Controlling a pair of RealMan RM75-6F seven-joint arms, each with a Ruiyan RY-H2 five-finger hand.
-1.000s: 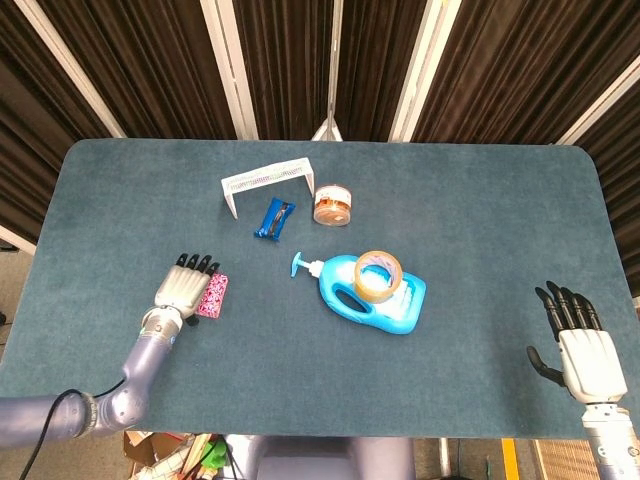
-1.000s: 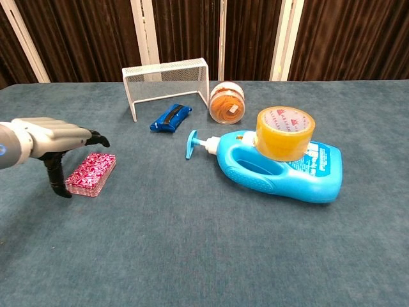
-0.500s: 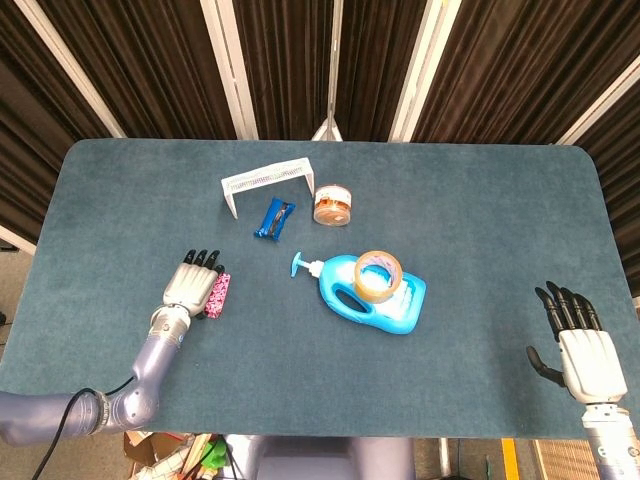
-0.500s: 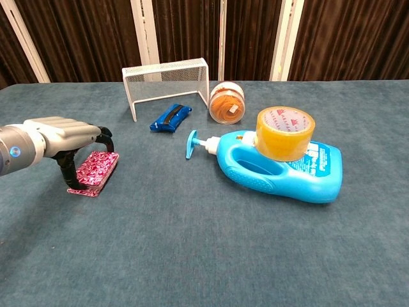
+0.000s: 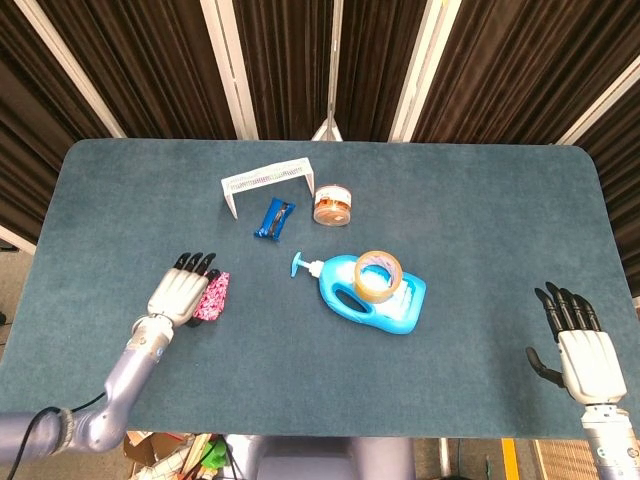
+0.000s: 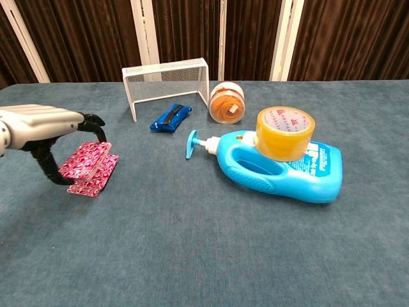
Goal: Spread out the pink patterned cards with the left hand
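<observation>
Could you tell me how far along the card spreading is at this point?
Done: the left robot hand has reached the cards. In hand: it pinches part of the deck, tilted up off the cards lying on the table. Left: the cards sit bunched, so the fanning itself remains. The right robot hand is idle.

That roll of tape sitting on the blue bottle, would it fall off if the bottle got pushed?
Probably. The tape only rests on the curved side of the bottle, which lies flat, so a nudge could slide it off. Being round, it might roll if it landed on edge. The bottle itself looks broad and low, so it would likely slide on the table rather than tip.
</observation>
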